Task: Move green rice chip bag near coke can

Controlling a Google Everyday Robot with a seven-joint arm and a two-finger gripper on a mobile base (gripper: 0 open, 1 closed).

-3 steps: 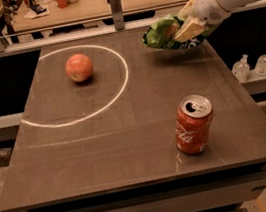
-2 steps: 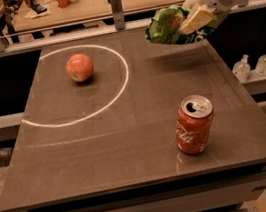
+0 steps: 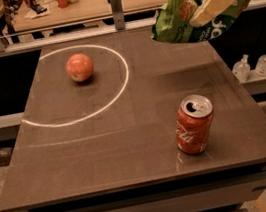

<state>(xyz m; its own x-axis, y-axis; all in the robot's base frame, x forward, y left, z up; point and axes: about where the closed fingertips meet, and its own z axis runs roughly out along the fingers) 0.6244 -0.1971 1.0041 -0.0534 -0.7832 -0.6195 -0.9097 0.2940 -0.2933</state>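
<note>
The green rice chip bag [image 3: 179, 19] is crinkled and glossy, with an orange-red picture and white lettering. It hangs in the air above the table's far right corner. My gripper [image 3: 210, 6] comes in from the upper right and is shut on the bag, with a cream finger [image 3: 212, 3] lying across its front. The coke can [image 3: 193, 124] is red with white script and a silver opened top. It stands upright near the table's front right, well below and in front of the bag.
A red-orange apple [image 3: 80, 67] sits inside a white chalk circle [image 3: 120, 92] on the far left of the dark table [image 3: 105, 153]. Two small clear bottles [image 3: 254, 65] stand on a ledge right of the table. A rail and cluttered counter lie behind.
The gripper has raised the bag higher above the table's far right, moving slightly right. The can and apple have not moved.
</note>
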